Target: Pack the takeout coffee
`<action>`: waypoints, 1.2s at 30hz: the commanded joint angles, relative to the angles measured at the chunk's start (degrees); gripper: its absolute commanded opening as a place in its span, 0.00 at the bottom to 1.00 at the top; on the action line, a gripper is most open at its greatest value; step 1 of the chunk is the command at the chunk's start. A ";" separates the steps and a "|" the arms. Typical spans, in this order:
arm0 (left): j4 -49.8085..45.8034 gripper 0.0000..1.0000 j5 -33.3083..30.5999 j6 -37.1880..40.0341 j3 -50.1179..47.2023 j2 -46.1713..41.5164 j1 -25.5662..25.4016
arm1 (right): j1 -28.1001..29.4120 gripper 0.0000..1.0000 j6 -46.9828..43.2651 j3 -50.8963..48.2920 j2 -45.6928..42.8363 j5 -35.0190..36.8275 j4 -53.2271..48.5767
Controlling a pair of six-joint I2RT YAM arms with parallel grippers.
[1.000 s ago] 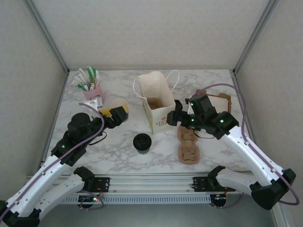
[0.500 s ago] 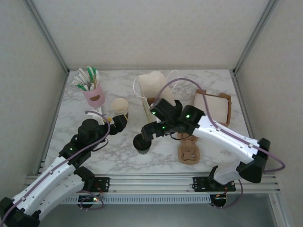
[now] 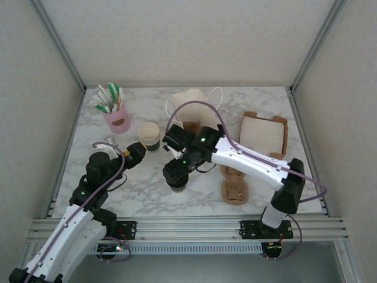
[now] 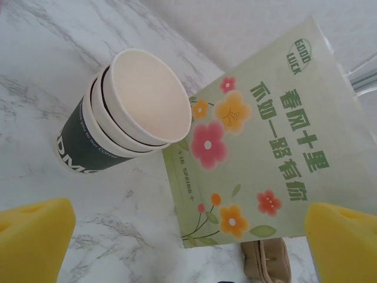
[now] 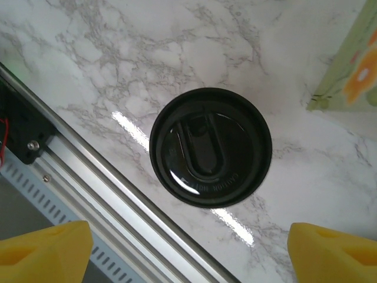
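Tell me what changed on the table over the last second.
The right claw swung left from beside the paper bag and toward the near edge. It now hangs open over the takeout coffee, gripping nothing. The left claw, open, drew back from the lidless cups. The takeout coffee, paper bag, lidless cups and pink holder stayed put.

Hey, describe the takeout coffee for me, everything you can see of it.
The takeout coffee is seen from straight above: a round, glossy black plastic lid with a raised rim, a U-shaped sip tab and faint embossed lettering. Its wall is hidden below the lid. It stands upright on the marble table, near the front rail, apart from the flowered bag. The right pincer hangs over it, yellow fingers wide on either side, not touching it.
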 commanded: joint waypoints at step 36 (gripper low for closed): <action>-2.64 1.00 -1.00 1.35 1.08 -2.60 3.33 | 0.94 0.93 -6.97 9.71 16.15 1.32 -7.85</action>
